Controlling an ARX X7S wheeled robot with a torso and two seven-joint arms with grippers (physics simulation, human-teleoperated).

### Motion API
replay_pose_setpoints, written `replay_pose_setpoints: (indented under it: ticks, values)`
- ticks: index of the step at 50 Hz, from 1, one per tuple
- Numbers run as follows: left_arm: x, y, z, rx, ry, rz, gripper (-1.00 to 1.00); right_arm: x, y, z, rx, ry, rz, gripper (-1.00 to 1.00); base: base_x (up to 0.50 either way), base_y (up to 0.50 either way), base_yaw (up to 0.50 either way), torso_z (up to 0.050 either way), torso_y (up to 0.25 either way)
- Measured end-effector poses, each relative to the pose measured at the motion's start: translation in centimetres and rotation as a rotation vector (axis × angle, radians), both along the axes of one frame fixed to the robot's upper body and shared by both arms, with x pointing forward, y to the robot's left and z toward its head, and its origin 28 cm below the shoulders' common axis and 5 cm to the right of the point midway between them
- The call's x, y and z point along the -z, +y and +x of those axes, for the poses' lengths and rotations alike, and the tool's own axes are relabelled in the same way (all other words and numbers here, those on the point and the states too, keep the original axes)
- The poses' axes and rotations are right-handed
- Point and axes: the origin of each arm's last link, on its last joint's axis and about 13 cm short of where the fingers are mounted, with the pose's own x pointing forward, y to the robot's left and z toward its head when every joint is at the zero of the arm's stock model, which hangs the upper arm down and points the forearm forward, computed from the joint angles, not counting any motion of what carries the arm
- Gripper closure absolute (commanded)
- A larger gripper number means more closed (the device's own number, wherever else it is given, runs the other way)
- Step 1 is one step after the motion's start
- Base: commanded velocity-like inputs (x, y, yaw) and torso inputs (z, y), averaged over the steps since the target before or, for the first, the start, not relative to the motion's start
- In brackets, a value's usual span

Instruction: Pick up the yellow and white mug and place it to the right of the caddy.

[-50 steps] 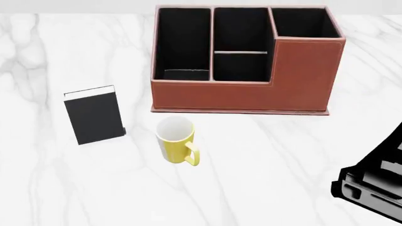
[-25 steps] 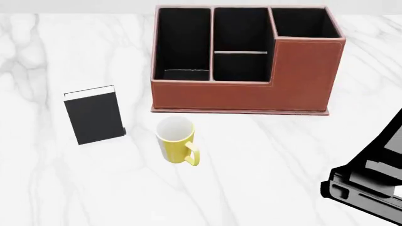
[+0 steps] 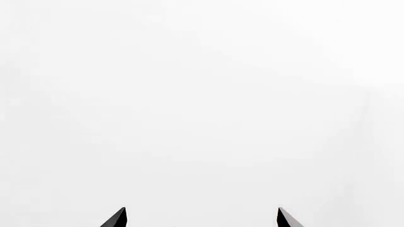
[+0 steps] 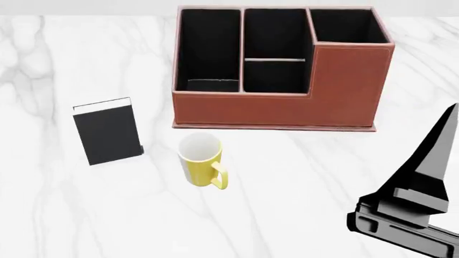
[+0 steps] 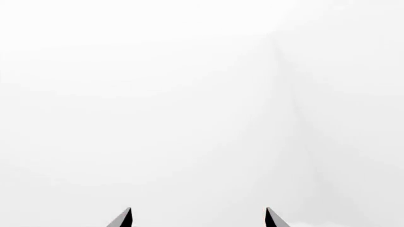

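White marble tabletop [image 4: 301,183]: the yellow and white mug [image 4: 201,159] stands upright, ungrasped, just before the caddy [image 4: 280,70], while the right gripper [image 5: 197,218], fingertips spread wide and empty, hangs well apart, ready to approach.

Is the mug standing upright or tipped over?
Upright: the mug stands on its base, white opening facing up, handle at its side.

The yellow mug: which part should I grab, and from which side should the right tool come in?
Probably across the rim and body of the mug, coming from above. It stands upright with its mouth open, and its handle points toward the robot and slightly right, so set the fingers clear of the handle. The right tool is open, empty, and away from the mug.
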Motion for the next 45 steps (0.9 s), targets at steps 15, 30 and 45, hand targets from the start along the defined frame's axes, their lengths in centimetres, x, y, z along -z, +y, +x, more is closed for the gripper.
replay_pose_setpoints:
  ticks: [15, 30, 45]
  values:
    - [-0.7, 0.6, -1.1, -0.252, -0.078, -0.085, -1.0, -0.1, 0.3, -0.4, -0.023, -0.014, -0.015, -1.0, 0.06, 0.0, 0.0, 0.0, 0.0]
    - [-0.8, 0.6, -1.3, -0.305, -0.101, -0.106, -1.0, -0.2, 0.4, -0.5, -0.026, -0.022, -0.015, -1.0, 0.48, 0.0, 0.0, 0.0, 0.0]
    - [-0.7, 0.6, -1.2, -0.304, -0.105, -0.111, -1.0, -0.3, 0.4, -0.7, -0.026, -0.028, -0.02, -1.0, 0.5, 0.0, 0.0, 0.0, 0.001]
